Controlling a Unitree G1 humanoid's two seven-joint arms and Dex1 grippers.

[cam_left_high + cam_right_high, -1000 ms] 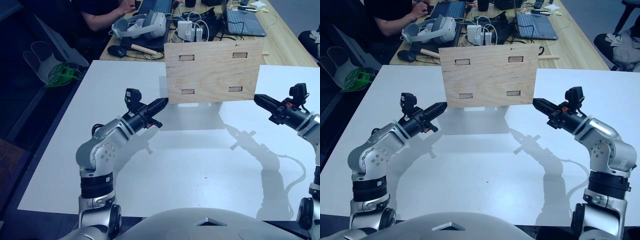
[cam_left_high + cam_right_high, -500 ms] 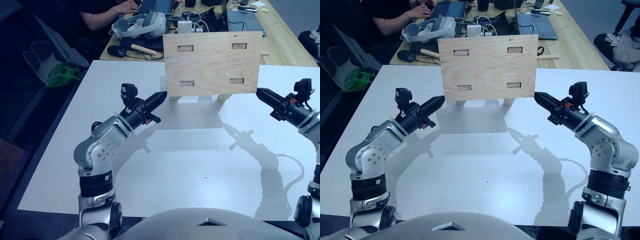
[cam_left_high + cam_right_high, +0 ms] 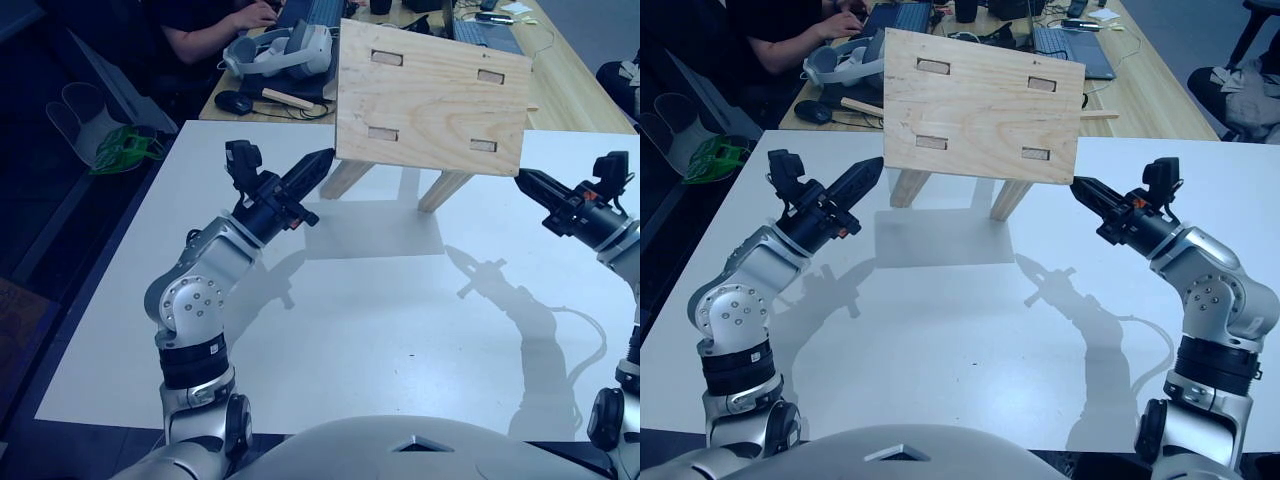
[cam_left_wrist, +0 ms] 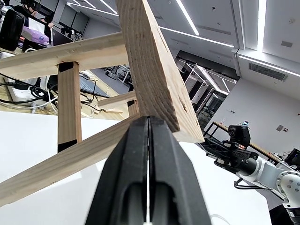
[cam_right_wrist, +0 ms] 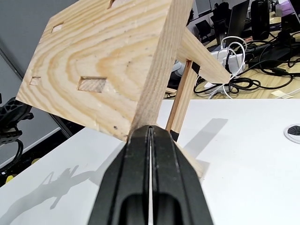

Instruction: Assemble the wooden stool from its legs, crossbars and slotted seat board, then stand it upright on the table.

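Stool, tilted, 4-slot seat facing the head camera, long axis crosswise; left gripper and right gripper, fingers closed, at opposite seat edges; left wrist view adds 2 crossbars.

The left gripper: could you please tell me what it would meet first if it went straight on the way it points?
The seat board: the left gripper has its shut tips aimed straight at the board's side edge and looks practically against it, though actual contact is unclear.
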